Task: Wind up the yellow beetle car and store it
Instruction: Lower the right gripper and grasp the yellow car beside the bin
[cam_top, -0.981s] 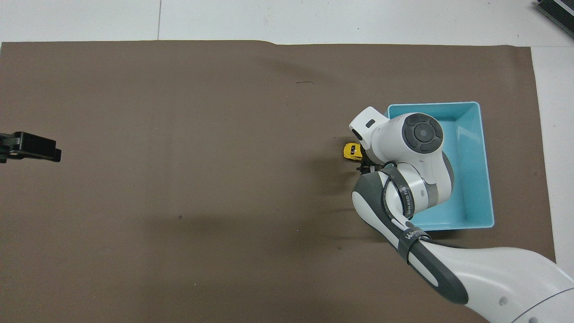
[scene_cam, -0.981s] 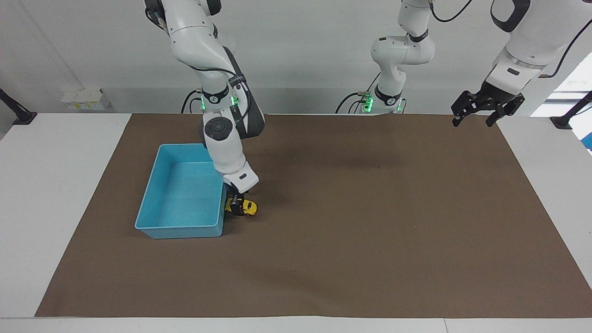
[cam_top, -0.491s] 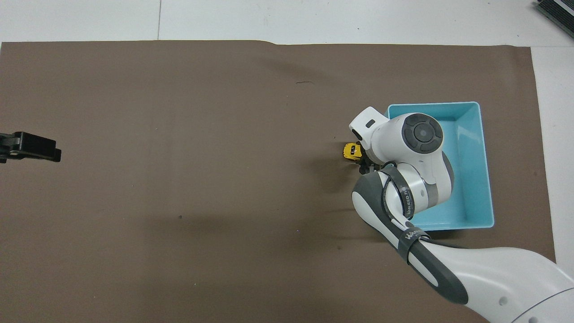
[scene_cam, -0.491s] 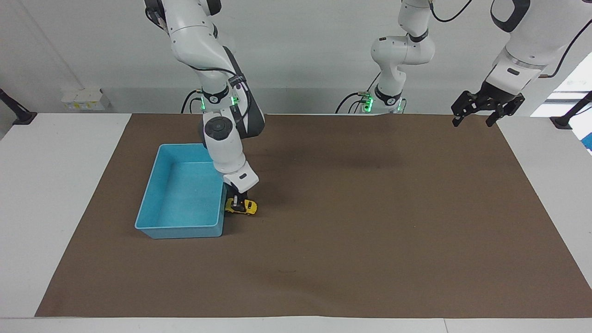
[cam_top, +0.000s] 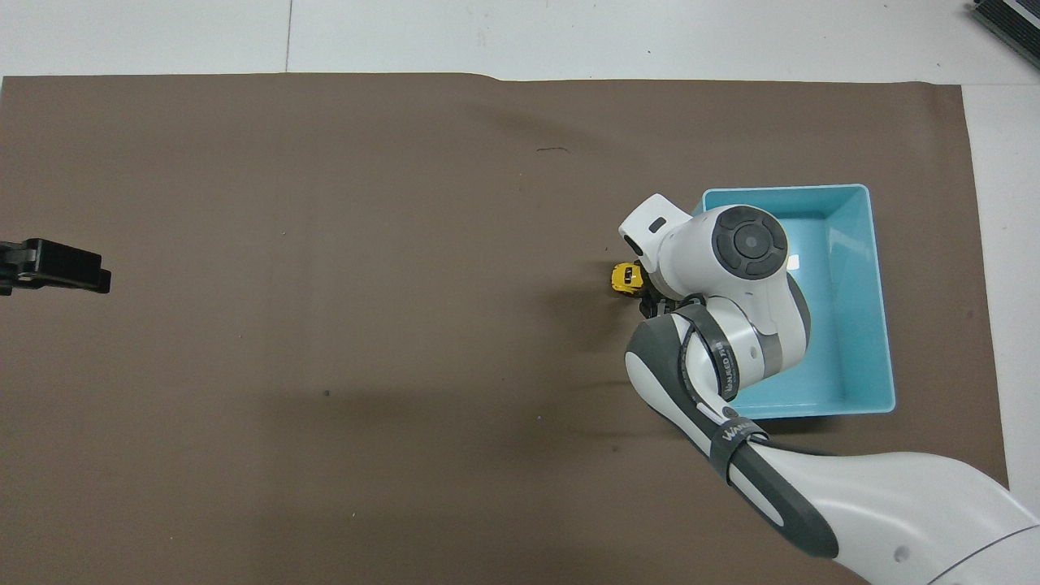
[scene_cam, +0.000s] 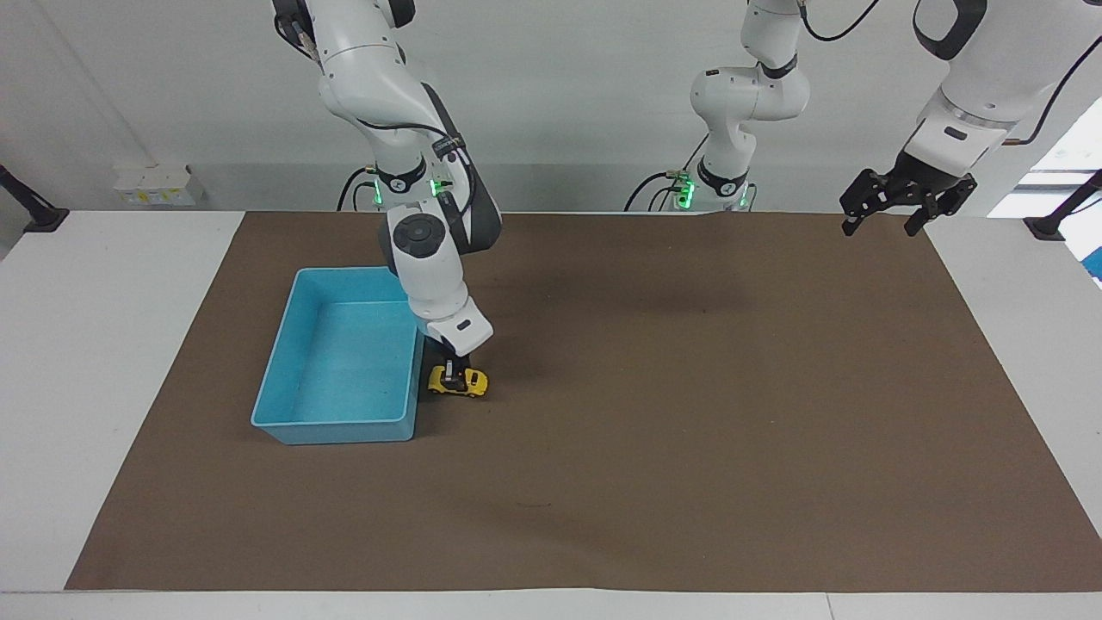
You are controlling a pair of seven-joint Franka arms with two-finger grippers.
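Note:
The yellow beetle car (scene_cam: 459, 381) (cam_top: 624, 277) rests on the brown mat right beside the blue bin (scene_cam: 284, 424) (cam_top: 881, 309), on the bin's side toward the left arm's end. My right gripper (scene_cam: 451, 373) comes down onto the car's roof and is shut on it; in the overhead view the wrist hides part of the car and most of the fingers. My left gripper (scene_cam: 892, 215) (cam_top: 57, 269) waits in the air, open, over the mat's side edge at the left arm's end.
The blue bin holds nothing. The brown mat (scene_cam: 689, 413) (cam_top: 325, 284) covers most of the white table (scene_cam: 103, 362).
The right gripper closed on the car, then slid it on the mat a little away from the bin, toward the left arm's end. The left arm has not moved.

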